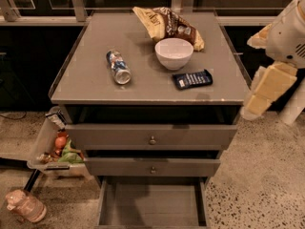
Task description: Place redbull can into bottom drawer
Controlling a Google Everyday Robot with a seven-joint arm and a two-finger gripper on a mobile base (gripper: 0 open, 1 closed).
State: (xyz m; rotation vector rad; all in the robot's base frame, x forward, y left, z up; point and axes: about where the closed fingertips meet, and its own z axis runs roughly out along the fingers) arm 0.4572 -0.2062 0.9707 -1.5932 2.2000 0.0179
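Note:
The redbull can [118,67] lies on its side on the left part of the grey cabinet top [95,87], silver top facing the front. The bottom drawer [152,205] is pulled open at the cabinet's foot and shows a flat grey inside with nothing in it. My gripper [259,97], cream-coloured, hangs off the right edge of the cabinet top, at the end of the white arm [288,32]. It is far to the right of the can and touches nothing.
A white bowl [174,52], a chip bag [167,23] and a dark blue flat packet [192,79] lie on the cabinet top. The two upper drawers [151,137] stand slightly out. A bin with produce [55,149] stands at left. A pink object [26,205] lies on the floor.

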